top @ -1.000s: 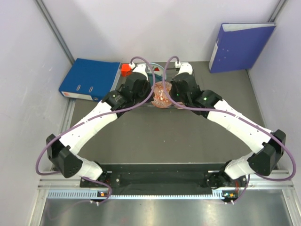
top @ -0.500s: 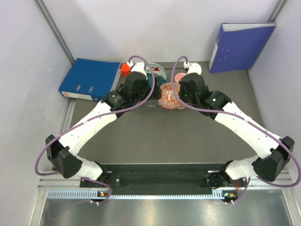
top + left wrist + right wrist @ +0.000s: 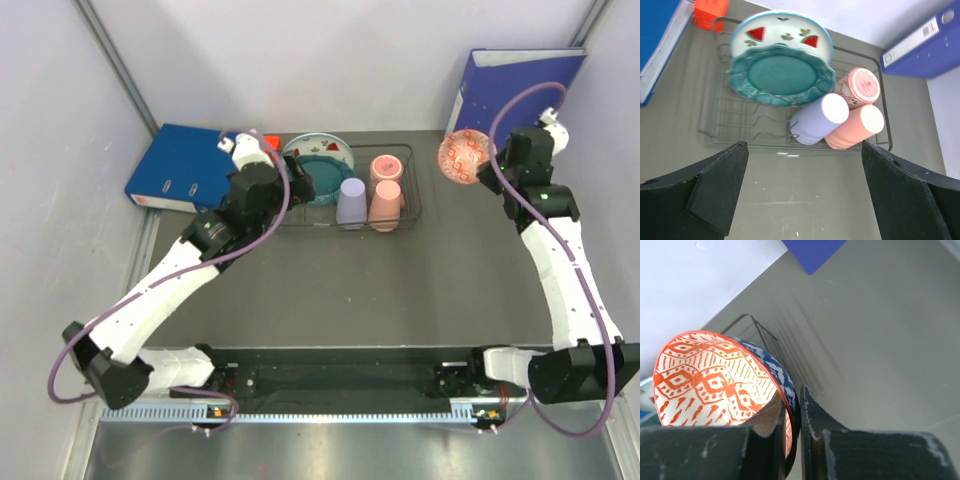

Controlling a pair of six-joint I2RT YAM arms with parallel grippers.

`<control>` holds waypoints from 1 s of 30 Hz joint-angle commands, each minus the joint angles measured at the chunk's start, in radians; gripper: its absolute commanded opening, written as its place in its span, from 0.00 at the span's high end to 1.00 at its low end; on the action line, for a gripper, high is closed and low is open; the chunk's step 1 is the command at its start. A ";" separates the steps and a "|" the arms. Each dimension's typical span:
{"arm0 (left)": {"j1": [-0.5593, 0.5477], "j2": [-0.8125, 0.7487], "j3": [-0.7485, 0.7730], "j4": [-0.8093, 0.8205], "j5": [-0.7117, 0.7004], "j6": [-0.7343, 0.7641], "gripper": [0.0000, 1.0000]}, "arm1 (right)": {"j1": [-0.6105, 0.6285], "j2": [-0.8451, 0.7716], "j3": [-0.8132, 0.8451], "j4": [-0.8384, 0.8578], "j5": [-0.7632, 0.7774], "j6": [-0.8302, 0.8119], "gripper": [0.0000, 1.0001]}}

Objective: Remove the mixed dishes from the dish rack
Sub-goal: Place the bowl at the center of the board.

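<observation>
In the dish rack [image 3: 735,135], the front plate [image 3: 781,75] stands before the rear plate [image 3: 782,35] at the left; cups [image 3: 817,120] sit at the right; the bowl [image 3: 465,157] hangs right of the rack; a binder [image 3: 185,165] lies left.
</observation>
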 commanded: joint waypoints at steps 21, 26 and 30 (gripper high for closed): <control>-0.001 -0.183 -0.256 -0.057 -0.028 -0.091 0.01 | -0.271 0.536 0.211 0.036 0.018 0.238 1.00; -0.001 -0.162 -0.281 -0.042 0.039 -0.087 0.01 | -0.311 0.565 0.152 0.125 -0.048 0.220 1.00; 0.001 -0.157 -0.310 -0.024 0.047 -0.090 0.01 | -0.327 0.610 0.152 0.131 -0.048 0.189 1.00</control>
